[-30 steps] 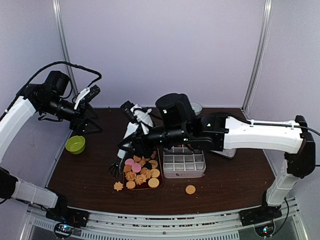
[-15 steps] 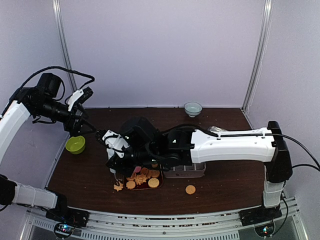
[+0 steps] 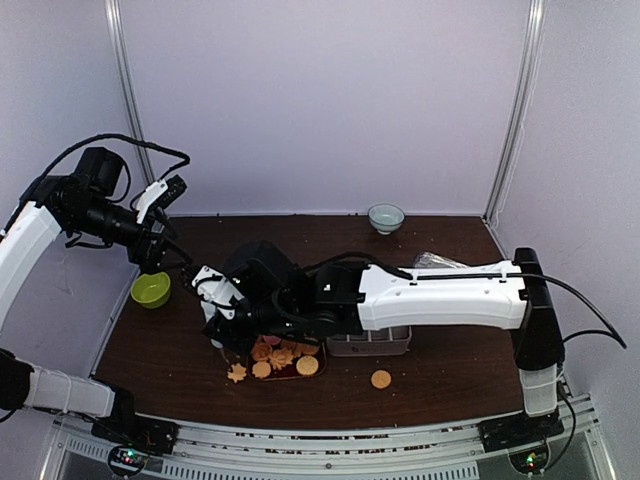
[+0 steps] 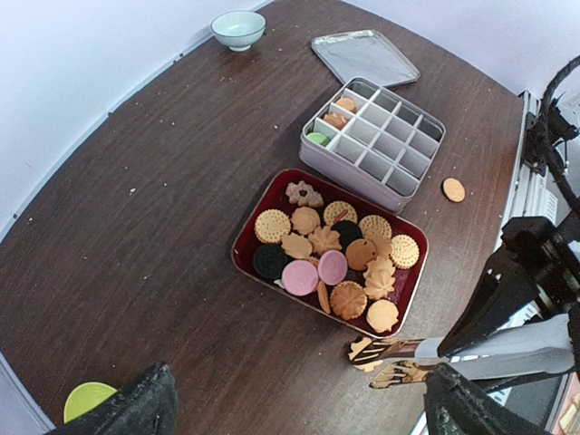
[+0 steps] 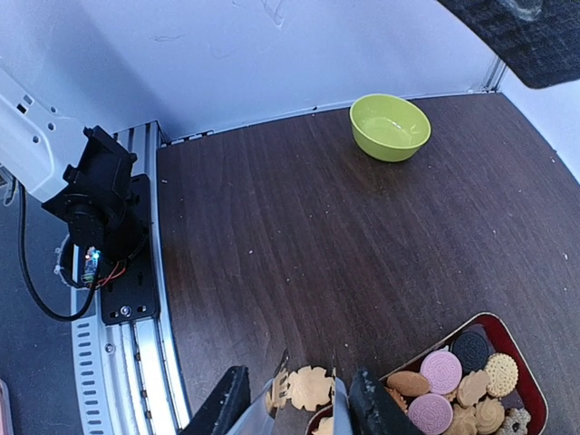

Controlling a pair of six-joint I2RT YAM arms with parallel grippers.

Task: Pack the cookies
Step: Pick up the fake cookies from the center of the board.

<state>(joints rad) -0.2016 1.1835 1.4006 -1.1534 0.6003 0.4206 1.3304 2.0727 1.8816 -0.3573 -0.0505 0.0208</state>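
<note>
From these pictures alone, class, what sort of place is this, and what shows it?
Probably a robot test bench: two robot arms at a table, plain walls around it, a tray of cookies beside a divided tin.

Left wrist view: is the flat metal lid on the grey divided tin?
No, the flat metal lid lies apart, beyond the open tin.

One red tray [image 4: 243, 246] on the tabletop [image 4: 163, 181], and I count roughly seventeen cookies [image 4: 361, 254] in it: two pink ones [image 4: 300, 277], two dark rounds [image 4: 270, 261], mostly golden otherwise. Two more lie loose, a flower cookie [image 3: 236, 373] and a round cookie [image 3: 381, 379]. One divided box [image 4: 358, 172], three compartments showing cookies. One lid [image 4: 364, 56]. Two bowls, a lime bowl [image 4: 86, 399] and a pale bowl [image 4: 238, 27]. One pair of tongs [image 5: 339, 412].
</note>
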